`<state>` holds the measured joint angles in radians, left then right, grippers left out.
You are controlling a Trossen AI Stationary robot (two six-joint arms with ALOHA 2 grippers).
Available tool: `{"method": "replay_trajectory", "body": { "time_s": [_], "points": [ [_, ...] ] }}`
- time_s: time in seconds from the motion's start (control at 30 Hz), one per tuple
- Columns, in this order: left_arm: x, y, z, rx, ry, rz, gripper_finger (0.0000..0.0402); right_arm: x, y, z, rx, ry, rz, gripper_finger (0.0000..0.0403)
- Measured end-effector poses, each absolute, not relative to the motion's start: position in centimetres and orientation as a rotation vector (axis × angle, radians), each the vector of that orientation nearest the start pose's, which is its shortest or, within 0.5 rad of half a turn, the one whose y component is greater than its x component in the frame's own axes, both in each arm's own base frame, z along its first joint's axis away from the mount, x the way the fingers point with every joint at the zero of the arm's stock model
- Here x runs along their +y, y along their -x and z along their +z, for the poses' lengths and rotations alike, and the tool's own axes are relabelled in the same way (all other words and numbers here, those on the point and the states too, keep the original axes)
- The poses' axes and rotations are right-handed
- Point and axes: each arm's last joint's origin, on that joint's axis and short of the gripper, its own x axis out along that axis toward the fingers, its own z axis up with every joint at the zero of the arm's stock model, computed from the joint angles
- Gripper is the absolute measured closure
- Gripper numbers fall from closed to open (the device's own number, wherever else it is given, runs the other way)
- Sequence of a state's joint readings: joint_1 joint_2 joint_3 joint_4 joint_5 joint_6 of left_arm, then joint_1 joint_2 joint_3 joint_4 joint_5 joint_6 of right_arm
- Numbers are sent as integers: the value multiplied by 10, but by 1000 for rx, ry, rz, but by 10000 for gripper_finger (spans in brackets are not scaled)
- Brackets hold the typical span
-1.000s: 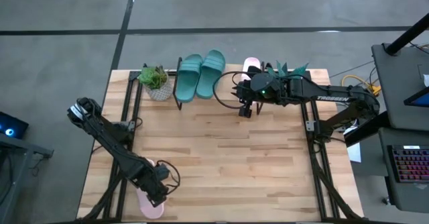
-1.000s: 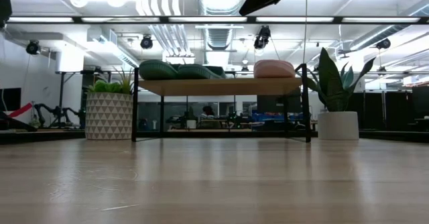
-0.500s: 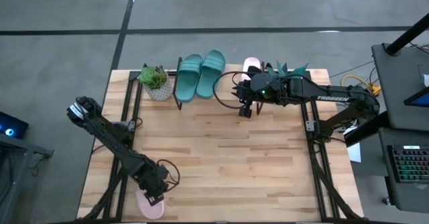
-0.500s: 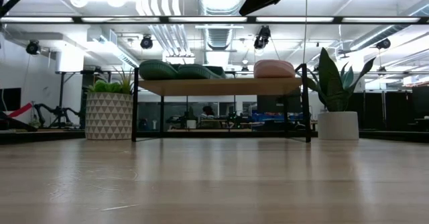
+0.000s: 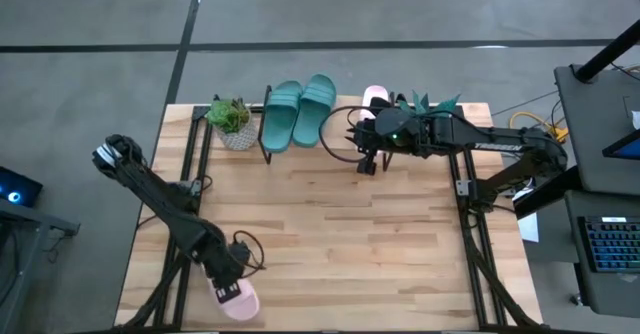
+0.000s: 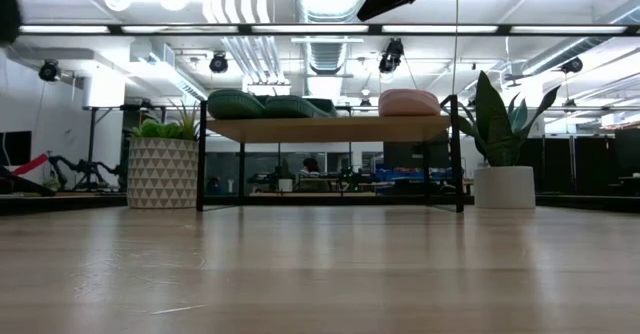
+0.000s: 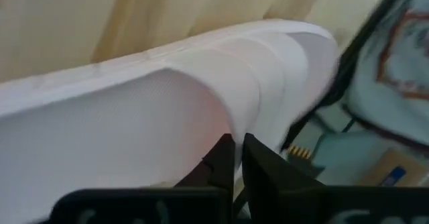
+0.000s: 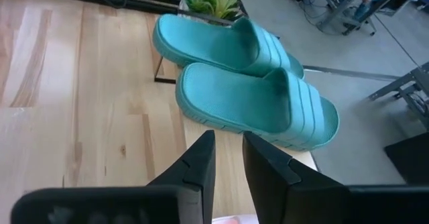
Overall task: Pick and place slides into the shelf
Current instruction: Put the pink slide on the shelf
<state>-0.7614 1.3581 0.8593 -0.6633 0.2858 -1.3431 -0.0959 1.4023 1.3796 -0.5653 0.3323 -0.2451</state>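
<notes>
— Left side?
— Left gripper [image 5: 228, 292] down at near table [image 5: 330, 234] edge, fingers [image 7: 221, 160] pinched on rim of pink slide [image 5: 240, 302]. Slide right under the tips, just inside table edge. In left wrist view, pale strap [image 7: 268, 70] filling the space just ahead of the nearly closed tips.
— Middle?
— Well away from that gripper, at far edge: small potted plant [image 5: 232, 121], then shelf [image 6: 330, 129]. Two teal slides [image 5: 298, 112] side by side on shelf top, touching. Seen clearly just ahead of right gripper's fingers [image 8: 201, 160] in right wrist view [image 8: 258, 100].
— Right side?
— Right gripper [image 5: 366, 161] held by shelf front, between teal pair and second pink slide [image 5: 375, 97], which sat on shelf just beyond it. Tips close together w/ narrow gap, nothing between them; held nothing. Spiky plant [image 5: 430, 104] just beside the arm, at shelf's right end.
— Low view?
— Shelf w/ teal pair [image 6: 262, 105] and pink one [image 6: 408, 102] on plank, white plant pot [image 6: 505, 186] beside it. Only right gripper's tips visible there.
</notes>
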Motion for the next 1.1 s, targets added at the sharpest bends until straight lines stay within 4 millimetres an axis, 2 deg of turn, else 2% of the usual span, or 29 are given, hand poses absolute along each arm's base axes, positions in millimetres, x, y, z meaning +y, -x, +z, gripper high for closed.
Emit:
{"method": "replay_trajectory", "body": {
  "time_s": [0.3,0.4,0.53,0.67,0.77,0.9,1.1],
  "points": [
    [-152,-160,251,1220,768,-44,401,-32,-287,378,590,318,-327,339],
    [-142,-154,265,1089,737,-65,401,-25,-284,382,567,361,-243,339],
    [-128,-144,283,926,683,-89,401,-3,-284,386,481,465,-77,339],
    [-115,-136,297,817,722,-81,401,27,-282,385,368,670,46,339],
    [-107,-132,304,753,748,-69,401,50,-283,377,274,830,126,339],
    [-104,-131,306,732,742,-62,401,77,-290,348,258,1045,248,339],
    [-107,-134,304,756,724,-82,401,97,-310,313,243,1251,333,329]
  ]
}}
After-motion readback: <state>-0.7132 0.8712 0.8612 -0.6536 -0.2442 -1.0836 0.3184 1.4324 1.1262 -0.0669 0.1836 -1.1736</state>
